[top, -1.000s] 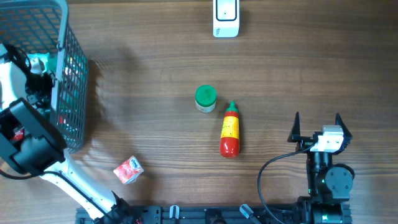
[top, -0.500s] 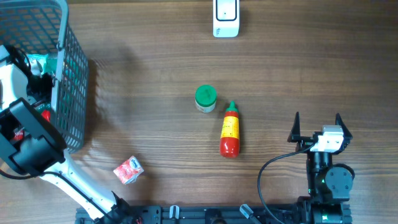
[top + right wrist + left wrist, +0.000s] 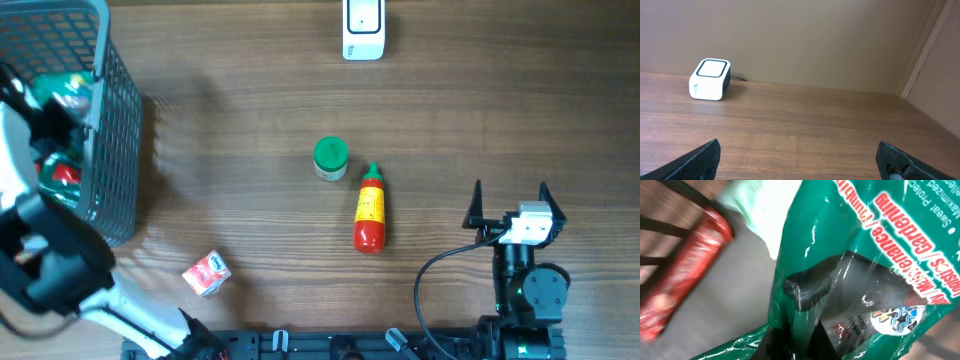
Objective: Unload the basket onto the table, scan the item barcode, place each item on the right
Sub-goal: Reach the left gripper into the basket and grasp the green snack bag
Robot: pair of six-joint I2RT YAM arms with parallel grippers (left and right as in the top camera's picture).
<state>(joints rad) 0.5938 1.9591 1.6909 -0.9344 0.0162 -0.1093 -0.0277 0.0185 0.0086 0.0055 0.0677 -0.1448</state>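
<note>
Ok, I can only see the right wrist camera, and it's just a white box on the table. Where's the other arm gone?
Observer: The left arm reaches into a wire basket at the left edge of the table.
Operator: What's it grabbing in there?
Observer: A shiny green packet. The left tool looks shut on its edge.
Operator: Is there other stuff we could scan?
Observer: Yes, a red sauce bottle lies in the middle, beside a green-lidded jar.
</note>
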